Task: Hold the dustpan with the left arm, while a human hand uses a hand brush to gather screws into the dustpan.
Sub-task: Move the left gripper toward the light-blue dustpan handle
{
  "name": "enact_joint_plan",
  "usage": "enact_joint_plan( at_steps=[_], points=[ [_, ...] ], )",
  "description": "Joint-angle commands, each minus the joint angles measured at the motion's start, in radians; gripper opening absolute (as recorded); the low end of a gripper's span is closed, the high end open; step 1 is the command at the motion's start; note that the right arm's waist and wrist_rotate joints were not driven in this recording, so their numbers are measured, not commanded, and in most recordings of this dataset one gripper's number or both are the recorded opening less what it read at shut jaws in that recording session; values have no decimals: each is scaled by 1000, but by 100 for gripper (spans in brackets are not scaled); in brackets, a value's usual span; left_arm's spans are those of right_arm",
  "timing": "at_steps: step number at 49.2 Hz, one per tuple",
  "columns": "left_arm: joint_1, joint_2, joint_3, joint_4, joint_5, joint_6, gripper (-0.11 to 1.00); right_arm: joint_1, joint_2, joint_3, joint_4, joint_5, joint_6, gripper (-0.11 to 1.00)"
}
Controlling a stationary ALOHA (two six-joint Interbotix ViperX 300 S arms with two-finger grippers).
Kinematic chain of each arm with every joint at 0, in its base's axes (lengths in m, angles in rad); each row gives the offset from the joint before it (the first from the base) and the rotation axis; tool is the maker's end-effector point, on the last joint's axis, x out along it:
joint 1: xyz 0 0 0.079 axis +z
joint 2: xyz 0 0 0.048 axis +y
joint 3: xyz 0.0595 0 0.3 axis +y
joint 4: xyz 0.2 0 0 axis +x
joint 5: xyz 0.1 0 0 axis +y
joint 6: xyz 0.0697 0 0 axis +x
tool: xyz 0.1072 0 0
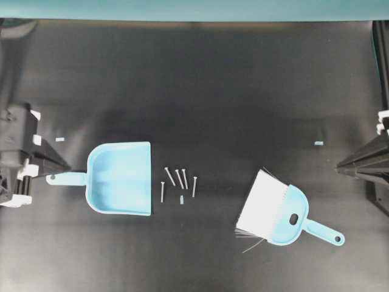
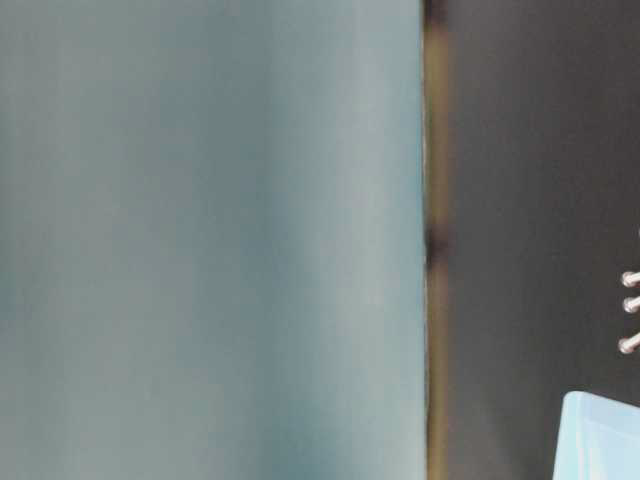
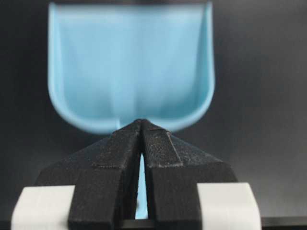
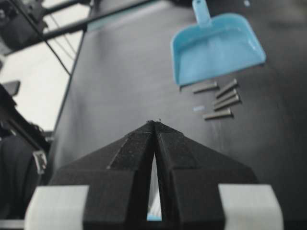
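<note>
The light blue dustpan lies flat at the left, its open side facing the screws, and it also shows in the left wrist view and the right wrist view. Several grey screws and a pale stub lie just right of it. My left gripper is shut, its tips over the dustpan's handle, which shows blue through the gap behind them. The hand brush lies at the right, bristles toward the screws. My right gripper is shut and empty. The human hand is out of view.
Two small pale tape specks lie on the black table, one at the left and one at the right. A teal wall runs along the back edge. The table-level view is mostly filled by a blurred teal surface.
</note>
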Motion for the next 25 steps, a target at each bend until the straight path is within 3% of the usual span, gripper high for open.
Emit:
enact_joint_plan(
  at_steps=[1, 13, 25],
  points=[
    [2, 11, -2, 3, 23, -21, 0, 0, -26, 17, 2, 0, 0, 0],
    [-2, 3, 63, 3, 12, -127, 0, 0, -71, 52, 3, 17, 0, 0],
    [-20, -25, 87, 3, -64, -158, 1, 0, -83, 95, 3, -41, 2, 0]
  ],
)
